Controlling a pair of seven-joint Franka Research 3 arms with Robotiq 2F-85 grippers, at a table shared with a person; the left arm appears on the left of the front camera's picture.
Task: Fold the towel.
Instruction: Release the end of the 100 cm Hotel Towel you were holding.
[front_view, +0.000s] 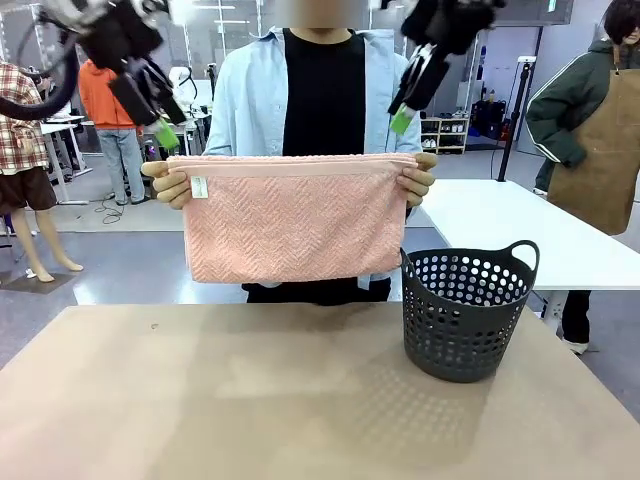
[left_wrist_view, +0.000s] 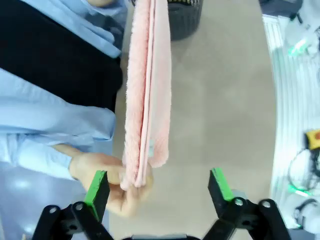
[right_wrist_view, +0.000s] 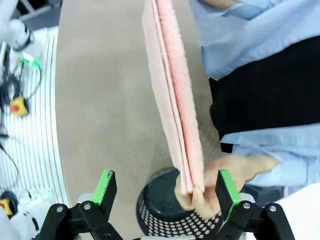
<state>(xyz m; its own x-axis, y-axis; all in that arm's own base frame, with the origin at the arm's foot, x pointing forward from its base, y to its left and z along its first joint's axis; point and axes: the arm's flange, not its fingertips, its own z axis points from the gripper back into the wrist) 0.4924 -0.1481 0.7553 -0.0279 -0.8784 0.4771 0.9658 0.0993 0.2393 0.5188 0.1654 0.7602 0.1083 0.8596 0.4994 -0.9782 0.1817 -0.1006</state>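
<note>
A person across the table holds the folded salmon-pink towel (front_view: 290, 220) up by its two top corners, a small white tag near its left edge. My left gripper (front_view: 160, 122) hangs open just above the towel's left corner and the hand holding it. In the left wrist view the towel (left_wrist_view: 147, 95) is seen edge-on, its held corner lying between the wide-apart fingers of the left gripper (left_wrist_view: 159, 187). My right gripper (front_view: 407, 108) is open above the right corner. In the right wrist view the towel's edge (right_wrist_view: 175, 100) and the person's hand (right_wrist_view: 227, 172) sit between the right gripper's (right_wrist_view: 165, 189) spread fingers.
A dark perforated basket (front_view: 465, 310) with handles stands on the tan table (front_view: 250, 400) at the right, below the towel's right corner. A white table (front_view: 520, 230) and another person stand behind at the right.
</note>
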